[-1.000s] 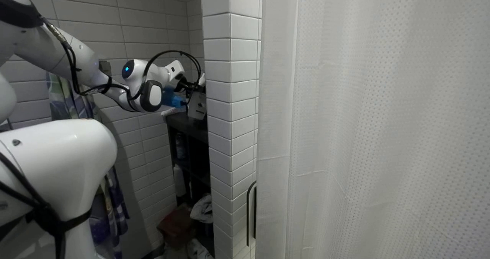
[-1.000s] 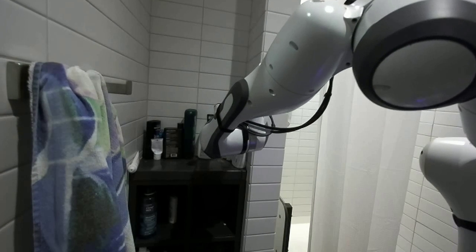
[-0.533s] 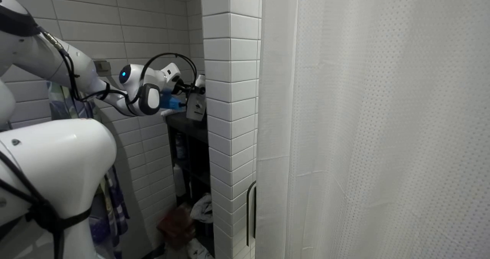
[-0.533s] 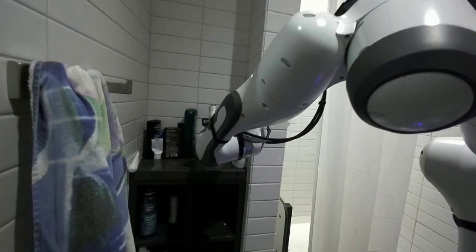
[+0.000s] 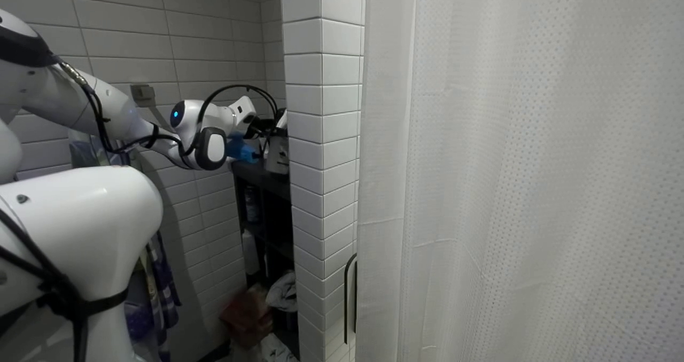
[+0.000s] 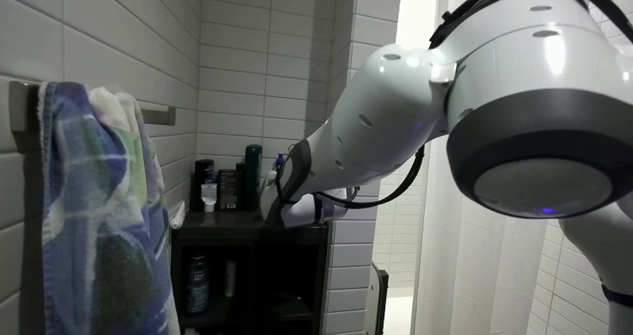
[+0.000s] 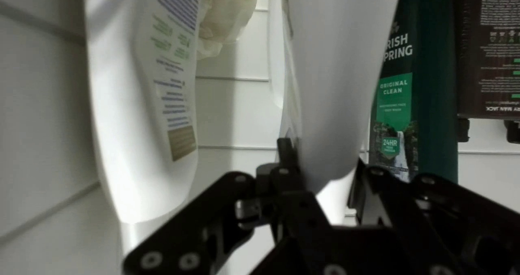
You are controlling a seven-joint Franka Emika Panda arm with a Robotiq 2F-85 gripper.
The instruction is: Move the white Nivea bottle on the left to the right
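Wrist view shows the end effector (image 7: 323,157) clamped on a white bottle (image 7: 337,72), one finger against each side, just left of the green Irish Spring bottle (image 7: 436,104) and covering part of its left edge. The face of the white bottle is blurred, and I cannot tell whether it carries the Nivea name. Farther left of the green bottle, well apart from it, is a purple-printed bottle (image 7: 142,145), also white; a pale crumpled thing (image 7: 227,15) lies between the two white ones. Right beside the green bottle is a dark printed box (image 7: 493,63). In an exterior view, the green bottle stands upright on the black bench (image 6: 217,221), with the box just to its left and a small white tube (image 6: 208,195) beyond that. The arm (image 6: 385,122) extends from the right to near the green bottle and hides the end effector; a blue pump top (image 6: 280,160) shows above the arm's edge. Lower than the green bottle and to its left, a blue Dove bottle (image 6: 198,285) stands in a compartment. Well left of the green bottle hangs a patterned towel (image 6: 99,201).
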